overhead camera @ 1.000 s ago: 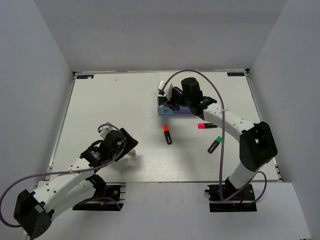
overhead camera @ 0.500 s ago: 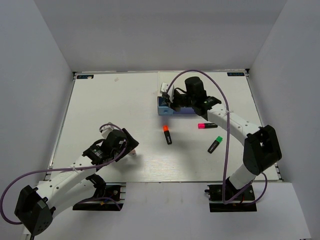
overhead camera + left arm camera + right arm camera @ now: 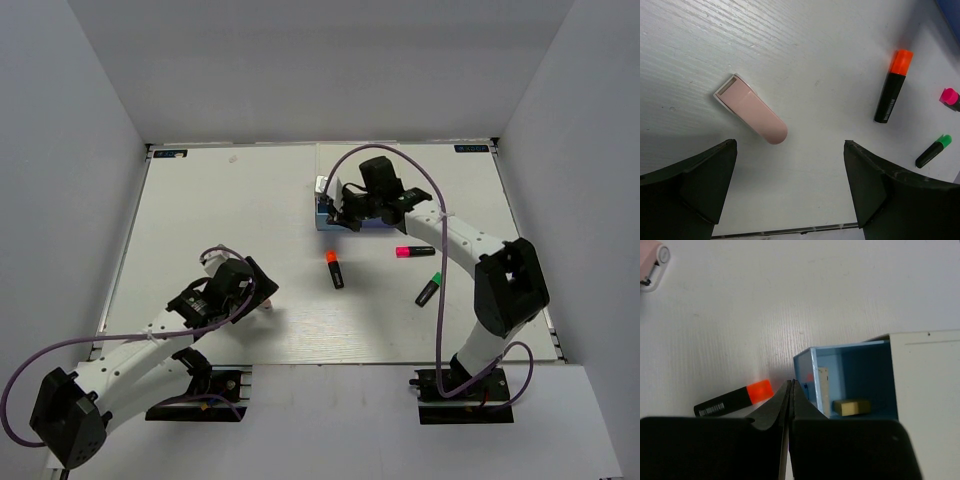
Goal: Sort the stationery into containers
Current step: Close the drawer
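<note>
Over the white surface (image 3: 200, 220) in the top view, the left hand (image 3: 258, 294) hung at the near left, just above the pink stapler (image 3: 267, 306). The right hand (image 3: 336, 214) reached to the blue drawer (image 3: 323, 223) at the far middle. The orange highlighter (image 3: 335, 270) lay near the centre. The pink highlighter (image 3: 410, 251) and the green highlighter (image 3: 429, 289) lay to its right, all three apart from one another.

From the left wrist, the left hand's fingers (image 3: 695, 185) stood wide apart and held nothing. The pink stapler lay flat on the surface beyond them, nearer the left finger and touching neither. The three highlighters lay farther off to the right.

From the right wrist, the right hand's fingers (image 3: 770, 415) were pressed together, their tips at the front wall of the blue drawer. I could not tell whether they pinched anything. That drawer stood pulled out of the white box (image 3: 925, 375), and a tan eraser (image 3: 850, 406) lay inside it. The orange highlighter lay on the surface just left of the fingertips.
</note>
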`<act>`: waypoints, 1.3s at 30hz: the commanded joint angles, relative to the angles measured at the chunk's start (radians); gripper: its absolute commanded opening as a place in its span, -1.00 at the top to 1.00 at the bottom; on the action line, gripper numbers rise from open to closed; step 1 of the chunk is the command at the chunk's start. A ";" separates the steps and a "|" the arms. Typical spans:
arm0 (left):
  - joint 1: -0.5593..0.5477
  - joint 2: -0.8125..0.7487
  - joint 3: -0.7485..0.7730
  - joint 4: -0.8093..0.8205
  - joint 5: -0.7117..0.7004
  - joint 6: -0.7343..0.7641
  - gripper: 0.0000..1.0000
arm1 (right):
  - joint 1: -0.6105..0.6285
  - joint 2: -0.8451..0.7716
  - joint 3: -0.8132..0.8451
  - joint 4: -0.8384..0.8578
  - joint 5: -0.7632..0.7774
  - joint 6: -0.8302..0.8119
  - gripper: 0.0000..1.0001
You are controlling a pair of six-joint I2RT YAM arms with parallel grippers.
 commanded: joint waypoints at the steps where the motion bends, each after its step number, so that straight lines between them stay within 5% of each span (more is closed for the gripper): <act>1: 0.002 0.000 0.008 0.015 -0.001 0.008 -0.96 | 0.000 0.028 0.054 0.046 0.096 0.036 1.00; 19: 0.002 0.061 0.027 0.033 -0.001 0.035 -0.99 | 0.005 0.093 0.053 0.282 0.432 0.166 1.00; 29: 0.002 0.079 0.036 0.043 -0.001 0.045 -0.99 | 0.003 0.065 0.025 0.282 0.425 0.219 1.00; 34: 0.002 0.079 0.036 0.043 -0.001 0.045 -0.99 | -0.001 -0.034 -0.114 0.322 0.383 0.292 1.00; 38: 0.002 0.079 0.036 0.052 -0.001 0.045 -0.99 | -0.014 -0.116 -0.197 0.327 0.414 0.442 0.31; 39: 0.002 0.090 0.036 0.052 -0.001 0.045 -0.99 | -0.021 -0.127 -0.205 0.333 0.429 0.471 0.28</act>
